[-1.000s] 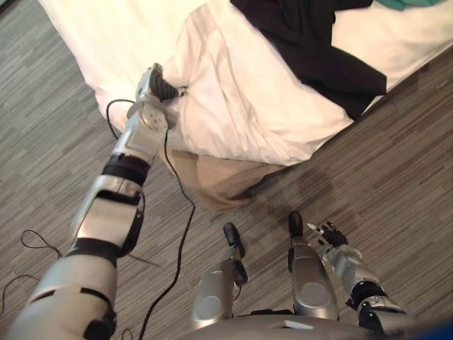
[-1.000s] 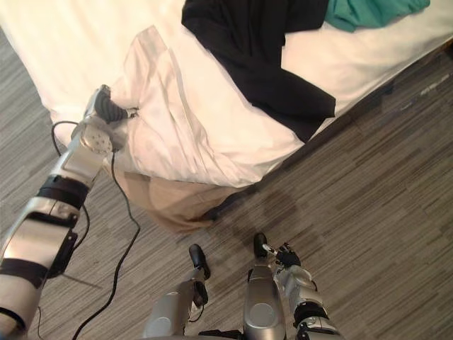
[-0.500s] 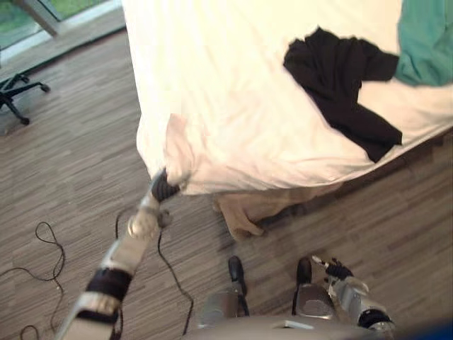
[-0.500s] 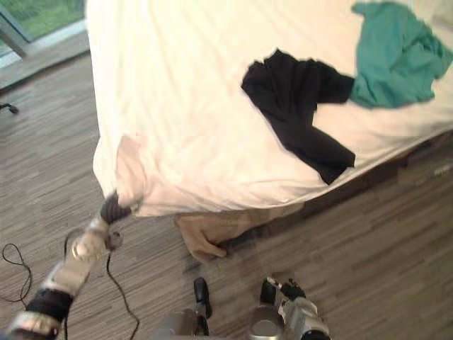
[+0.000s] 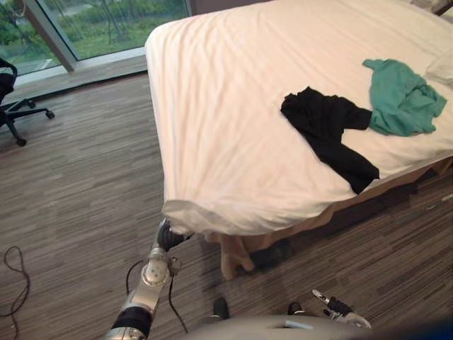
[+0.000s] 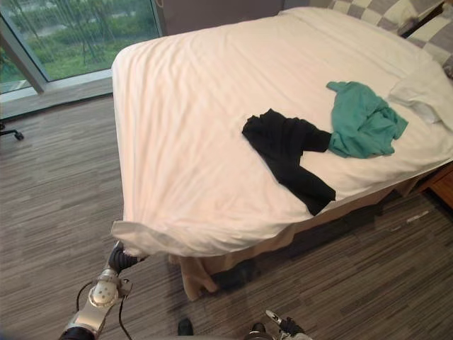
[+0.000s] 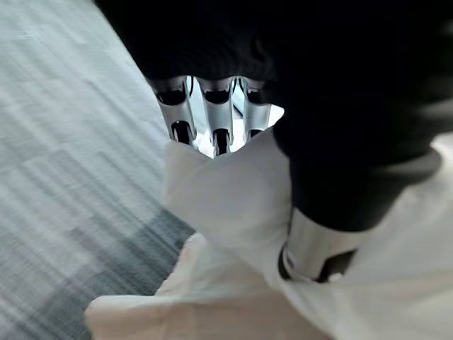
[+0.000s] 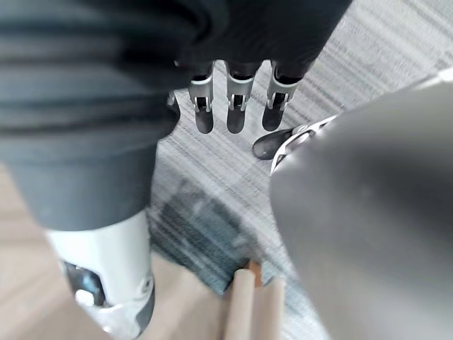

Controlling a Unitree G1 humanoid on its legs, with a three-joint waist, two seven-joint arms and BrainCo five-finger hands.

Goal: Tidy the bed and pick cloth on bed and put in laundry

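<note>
A black cloth (image 5: pixel 329 131) and a teal cloth (image 5: pixel 402 99) lie crumpled on the white sheet (image 5: pixel 226 106), toward the bed's right side. The sheet is spread flat, and its near left corner hangs over the bed's edge. My left hand (image 5: pixel 167 236) is just under that corner. In the left wrist view its fingers (image 7: pixel 216 120) stretch out straight, with a fold of sheet (image 7: pixel 233 205) lying across their tips and against the thumb. Low by my side, my right hand (image 5: pixel 338 309) hangs open over the floor, its fingers (image 8: pixel 237 106) straight and empty.
A beige bed skirt (image 5: pixel 233 251) droops to the floor below the near corner. A white pillow (image 6: pixel 425 88) and checked pillows lie at the bed's far right. A black office chair (image 5: pixel 14 106) stands by the window at the far left. Grey striped floor surrounds the bed.
The camera has lifted and now takes in the whole bed. The folded-back sheet corner now lies flat over the bed's corner. My left hand's fingers have straightened from their grip on it.
</note>
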